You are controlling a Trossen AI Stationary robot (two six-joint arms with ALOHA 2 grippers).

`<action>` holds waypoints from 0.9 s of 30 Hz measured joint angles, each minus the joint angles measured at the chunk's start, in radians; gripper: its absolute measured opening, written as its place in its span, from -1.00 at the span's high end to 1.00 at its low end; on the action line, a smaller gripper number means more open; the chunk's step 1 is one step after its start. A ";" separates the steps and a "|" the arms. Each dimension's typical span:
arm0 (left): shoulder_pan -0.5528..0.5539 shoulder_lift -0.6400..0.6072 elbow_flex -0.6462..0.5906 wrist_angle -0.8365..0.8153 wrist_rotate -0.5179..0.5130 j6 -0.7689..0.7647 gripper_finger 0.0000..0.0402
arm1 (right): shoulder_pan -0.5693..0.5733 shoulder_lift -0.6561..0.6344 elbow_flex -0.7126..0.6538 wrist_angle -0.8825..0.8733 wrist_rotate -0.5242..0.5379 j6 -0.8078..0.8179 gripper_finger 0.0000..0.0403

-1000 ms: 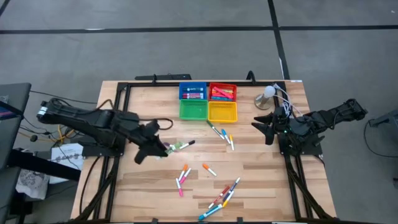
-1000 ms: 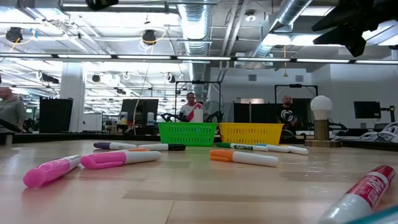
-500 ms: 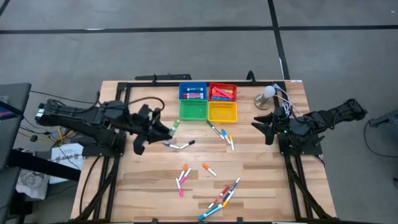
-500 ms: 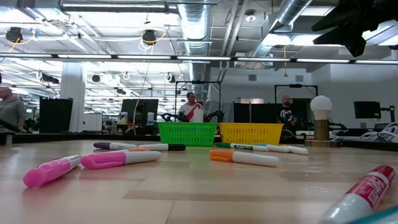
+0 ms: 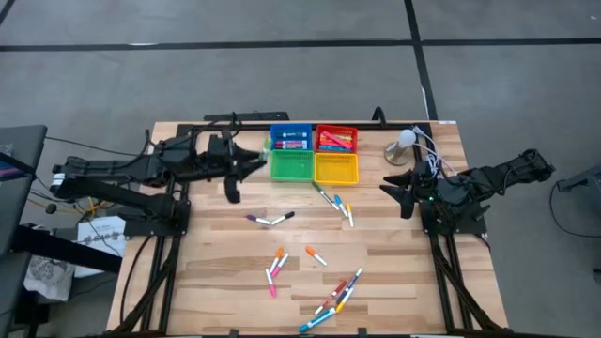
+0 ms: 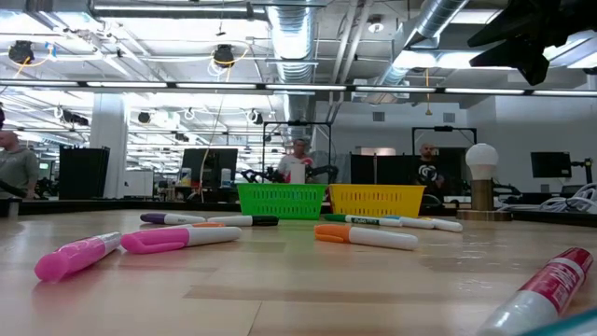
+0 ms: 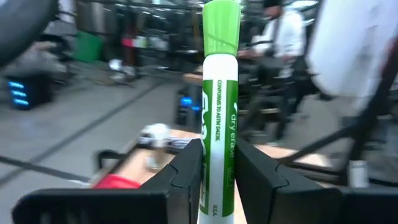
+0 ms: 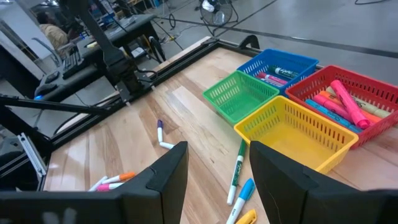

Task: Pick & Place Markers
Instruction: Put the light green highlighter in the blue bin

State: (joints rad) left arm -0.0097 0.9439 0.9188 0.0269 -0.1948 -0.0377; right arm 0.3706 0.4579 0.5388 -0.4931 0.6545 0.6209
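My left gripper [image 5: 255, 160] hovers at the left side of the green tray [image 5: 292, 166], shut on a green-capped marker [image 7: 217, 118] with a white barrel. My right gripper [image 5: 402, 188] waits open near the table's right edge, touching nothing; the four trays stand beyond its fingers. Loose markers lie flat on the wood: a purple and a black one [image 5: 271, 220], a group [image 5: 335, 201] below the yellow tray [image 5: 335, 169], pink and orange ones [image 5: 277, 267], and a bunch [image 5: 333, 298] near the front edge. Dark green and pink markers lie in the blue tray [image 5: 291, 138], pink ones in the red tray [image 5: 336, 139]. My left gripper pinches the green marker by its white barrel [image 7: 217, 163] between the two fingers [image 7: 186, 177]. The marker lies along the fingers, and its green cap [image 7: 222, 26] sticks out past their tips. It is lifted clear of the table, pointing toward the trays.
A small lamp with a round white bulb [image 5: 405, 143] stands at the far right of the table, near my right arm. A black frame [image 5: 230, 120] runs along the far edge. Bare wood shows between the marker groups. People stand in the room behind the table [image 6: 300, 166].
My left gripper has carried the green marker from the table's left-middle, beside the purple and black markers, toward the far edge and a little right, up to the green tray's left side. It has stayed shut on the marker. The other markers lie as before.
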 joint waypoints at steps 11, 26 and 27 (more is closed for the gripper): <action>0.235 0.162 0.000 0.056 -0.117 0.200 0.59 | 0.000 0.000 0.000 0.000 0.000 0.000 0.20; 0.424 0.457 0.033 0.184 -0.102 0.466 0.58 | 0.000 0.000 0.000 0.000 0.000 0.000 0.20; 0.427 0.475 0.045 0.184 -0.093 0.484 0.58 | 0.000 0.000 0.000 0.000 0.000 0.000 0.20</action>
State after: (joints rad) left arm 0.4177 1.4191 0.9637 0.2111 -0.2878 0.4464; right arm 0.3706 0.4578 0.5388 -0.4934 0.6548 0.6206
